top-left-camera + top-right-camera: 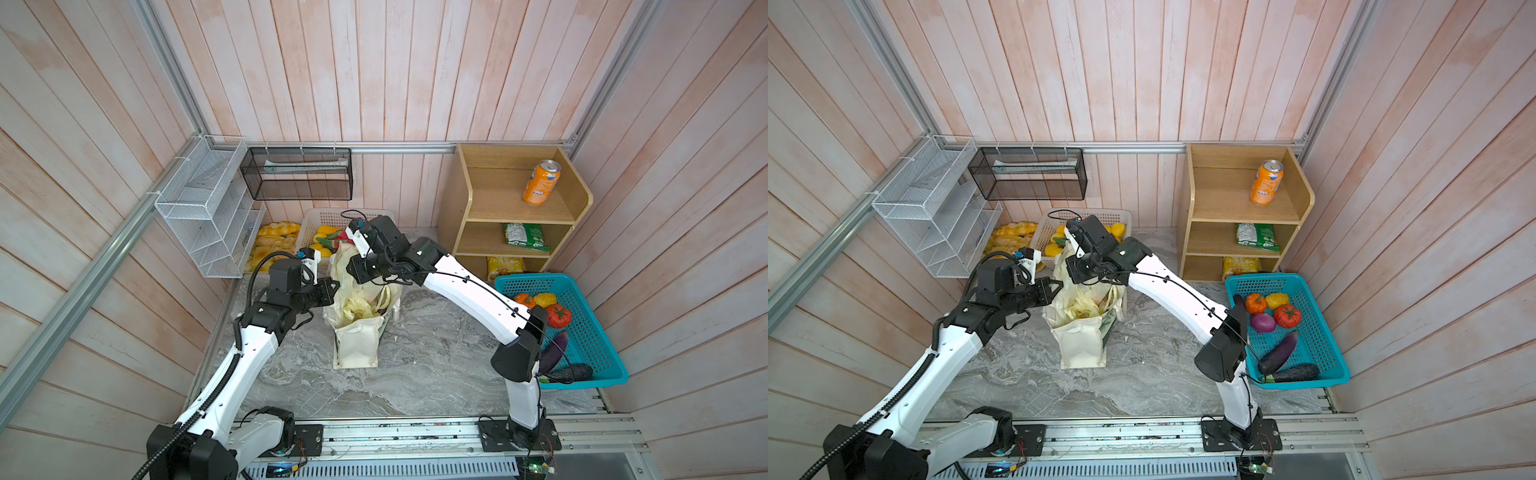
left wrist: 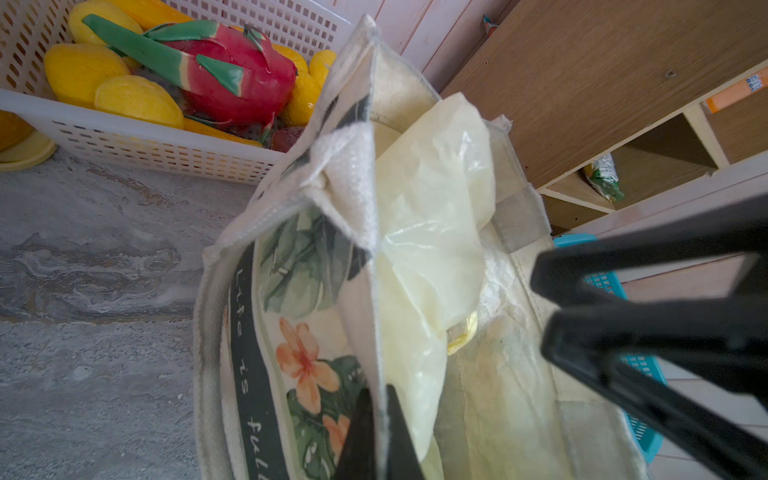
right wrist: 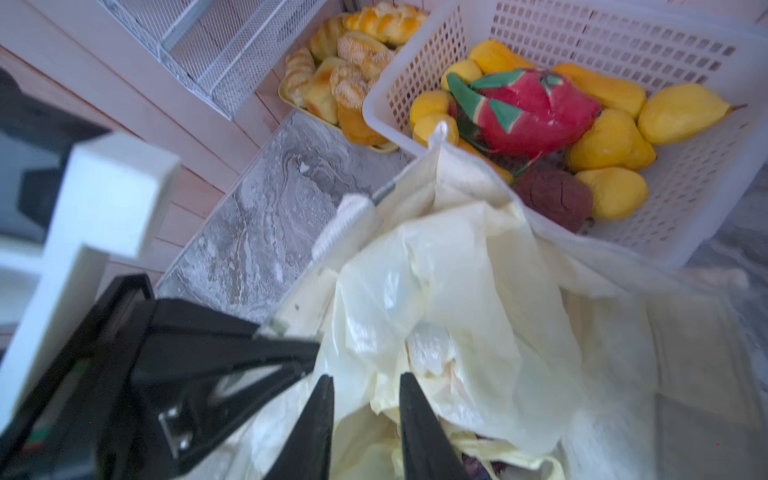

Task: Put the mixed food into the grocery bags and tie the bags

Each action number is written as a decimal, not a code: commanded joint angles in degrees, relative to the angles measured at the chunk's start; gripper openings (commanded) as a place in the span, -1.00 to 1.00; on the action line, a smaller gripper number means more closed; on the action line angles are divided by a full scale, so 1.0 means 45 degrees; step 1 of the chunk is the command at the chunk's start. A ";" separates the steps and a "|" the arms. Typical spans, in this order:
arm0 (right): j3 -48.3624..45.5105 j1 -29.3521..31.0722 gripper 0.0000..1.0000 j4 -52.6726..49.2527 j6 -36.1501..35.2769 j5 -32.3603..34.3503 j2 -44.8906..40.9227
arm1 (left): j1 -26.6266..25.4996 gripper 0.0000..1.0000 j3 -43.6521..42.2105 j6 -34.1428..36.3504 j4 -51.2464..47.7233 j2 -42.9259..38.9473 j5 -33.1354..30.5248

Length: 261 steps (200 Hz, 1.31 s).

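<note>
The cream cloth tote [image 1: 357, 343] [image 1: 1081, 347] stands upright mid-table, its floral side print [image 2: 291, 332] facing the left wrist camera. The pale-yellow plastic bag [image 1: 358, 305] [image 1: 1079, 305] [image 2: 432, 199] [image 3: 457, 291] sits crumpled inside it. My left gripper [image 1: 334, 286] [image 1: 1059, 286] [image 2: 376, 388] is shut on the tote's rim at its left side. Over the bag's mouth, my right gripper [image 1: 372, 286] [image 3: 365, 376] stands with its jaws apart, loose plastic film between them. A purple scrap [image 3: 478, 461] shows deep in the plastic bag. The rest of the mixed food is hidden.
Behind the tote is a white basket [image 1: 320, 218] of yellow fruit and a dragon fruit, with bread [image 1: 274, 241] beside it. A wooden shelf [image 1: 461, 208] at back right holds an orange can [image 1: 540, 183] and a green packet [image 1: 525, 237]. A blue basket [image 1: 598, 336] of vegetables sits right.
</note>
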 commanded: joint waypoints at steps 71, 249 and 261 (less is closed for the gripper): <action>-0.1405 -0.0438 -0.33 0.0422 0.0153 -0.0948 0.1967 | -0.0071 -1.00 -0.0144 0.0053 0.0788 -0.0101 0.0439; -1.6579 -0.3869 0.96 0.7356 -0.0170 0.4088 -1.5775 | -0.0017 1.00 -0.1877 0.2179 0.1972 -0.5590 -0.8615; -1.8149 -0.5099 0.96 0.8325 -0.0503 0.4929 -1.6947 | -0.0006 1.00 -0.2874 0.2721 0.2601 -0.5968 -0.9167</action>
